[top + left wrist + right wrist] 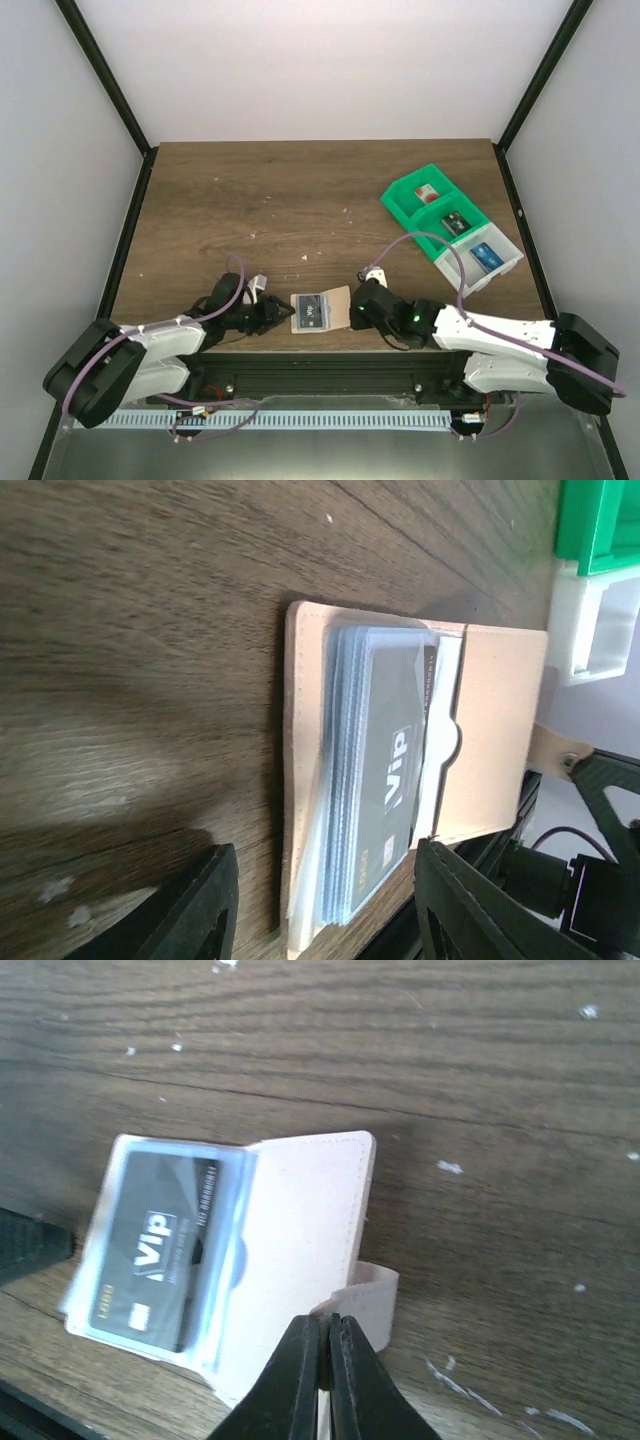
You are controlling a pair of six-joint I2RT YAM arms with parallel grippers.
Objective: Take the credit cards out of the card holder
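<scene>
on the wooden worktop (300, 200), close to its near edge and well apart from the green-and-white tray (405, 184) at far right, the card holder (340, 305) lies open and flat between the two arms. the left hand (322, 880) stands with its fingers apart, straddling the pocket end of the holder. the right hand (320, 1345) has its fingers pressed together, tips at the tan flap's edge beside the strap (372, 1288); whether they pinch the leather or merely pin it cannot be told. the credit cards (395, 750) are in the holder, a dark one marked vip on top inside a stack of pale blue-grey pockets (338, 780). the chief risk, judged from here: if the right hand's hold is slight, a pull from the left drags the whole holder along the worktop, perhaps over the near edge, instead of freeing a card. next, the left fingers may close across the entire stack, pockets and all, so nothing slides. smallest, a thin, slick card could slip from the fingertips or bend against the pocket's lip.
</scene>
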